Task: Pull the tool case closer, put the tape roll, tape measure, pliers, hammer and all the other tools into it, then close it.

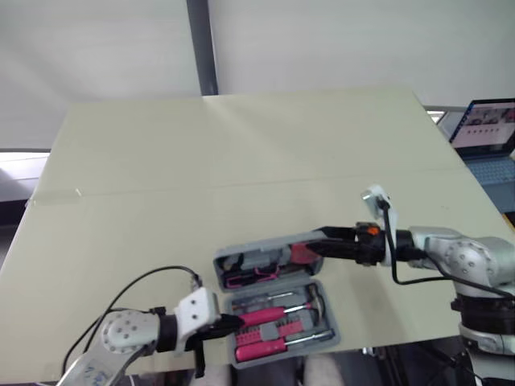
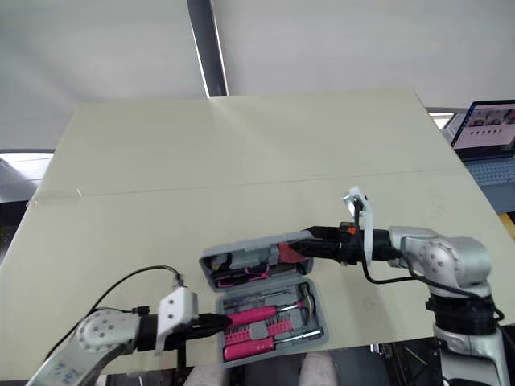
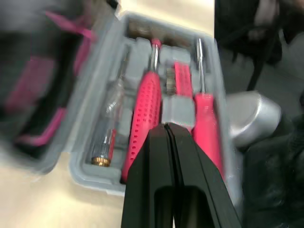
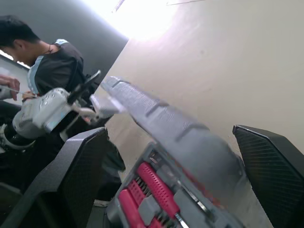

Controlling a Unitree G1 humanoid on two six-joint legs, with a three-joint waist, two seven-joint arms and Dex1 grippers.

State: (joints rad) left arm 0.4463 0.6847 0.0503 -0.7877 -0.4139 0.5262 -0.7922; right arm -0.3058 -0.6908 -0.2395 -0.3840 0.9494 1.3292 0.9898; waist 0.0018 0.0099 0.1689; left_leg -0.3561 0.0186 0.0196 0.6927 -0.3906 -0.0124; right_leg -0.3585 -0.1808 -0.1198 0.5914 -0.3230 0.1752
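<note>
The tool case (image 1: 278,322) sits at the near edge of the table (image 1: 241,161), slightly right of centre. It is open. Its base lies flat on the table. Its lid (image 1: 265,261) stands on the far side of the base, tilted up from the hinge and leaning back away from it.

Contents of the base: several pink-handled tools (image 1: 261,315) lie side by side in moulded slots. The left wrist view shows a pink-handled screwdriver (image 3: 145,114), a second pink handle (image 3: 206,118) and a clear-handled screwdriver (image 3: 107,137), all seated. The lid pockets hold black and pink items; what they are cannot be told.

The left gripper (image 1: 233,322) is at the left end of the base. Its two fingers are pressed together with nothing between them, and the tip lies over the grey divider between the pink handles. Whether it touches cannot be told.

The right gripper (image 1: 318,245) reaches in from the right to the lid's right end. Its fingers (image 4: 76,171) are spread wide. The lid's edge runs between them, clear of both pads in the right wrist view, so nothing is clamped.

A laptop (image 1: 487,129) stands off the table's far right corner. A seated person (image 4: 52,61) shows in the right wrist view beyond the table's edge.
</note>
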